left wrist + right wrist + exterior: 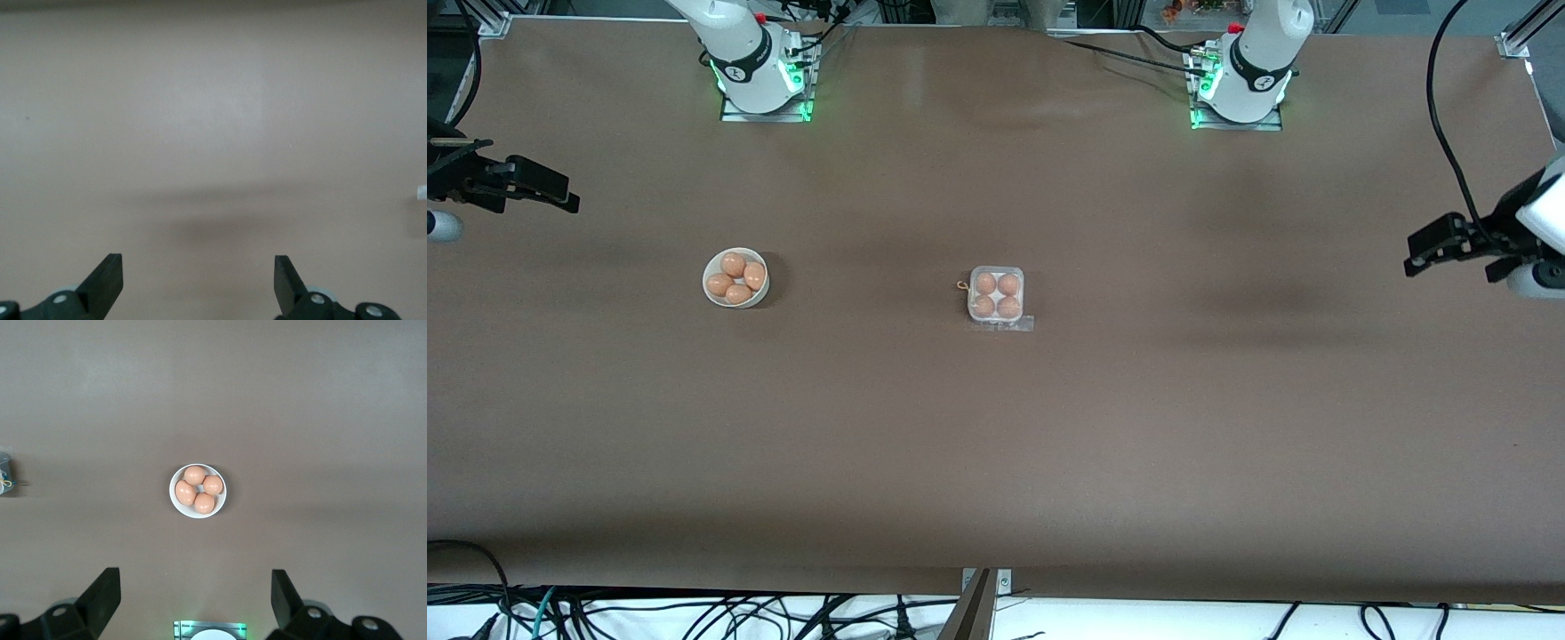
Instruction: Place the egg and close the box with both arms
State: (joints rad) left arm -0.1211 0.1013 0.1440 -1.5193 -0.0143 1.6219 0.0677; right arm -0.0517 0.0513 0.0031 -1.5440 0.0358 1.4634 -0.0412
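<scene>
The clear plastic box sits mid-table with four orange-brown eggs in its cells. Its lid looks down over them, and a clear flap sticks out at the edge nearer the front camera. An edge of the box shows in the right wrist view. My right gripper is open and empty, up over the right arm's end of the table; its wrist view looks down on the bowl. My left gripper is open and empty over the left arm's end of the table; its wrist view shows bare table and a bit of the box at the right edge.
A round white bowl holding several identical eggs stands toward the right arm's end of the table, and shows in the right wrist view. The two green-lit arm bases stand along the table edge farthest from the front camera.
</scene>
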